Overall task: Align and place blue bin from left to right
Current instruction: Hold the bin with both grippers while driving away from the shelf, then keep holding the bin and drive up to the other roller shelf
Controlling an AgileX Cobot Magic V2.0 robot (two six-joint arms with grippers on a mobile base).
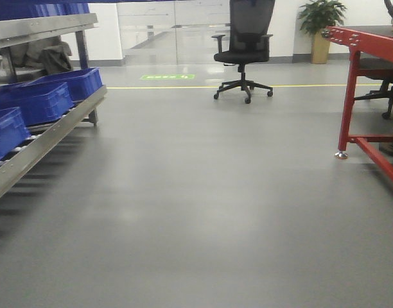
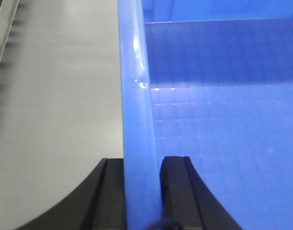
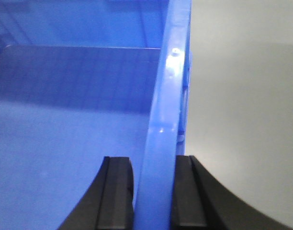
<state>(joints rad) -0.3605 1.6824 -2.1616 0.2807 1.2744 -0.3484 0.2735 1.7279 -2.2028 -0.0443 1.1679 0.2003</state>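
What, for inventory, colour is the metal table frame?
Red metal table frame, clearest in exterior front view.

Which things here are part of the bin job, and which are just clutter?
Job: blue bin, clamped at its walls by left gripper and right gripper; probably the rack and its stored bins.
Just there: office chair, red frame, potted plant.

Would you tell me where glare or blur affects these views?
Front view: soft glare pools on the grey floor, glass doors washed out. Left wrist view: the blue bin rim is close and soft, with small glints. Right wrist view: the rim is likewise blurred, one glint.
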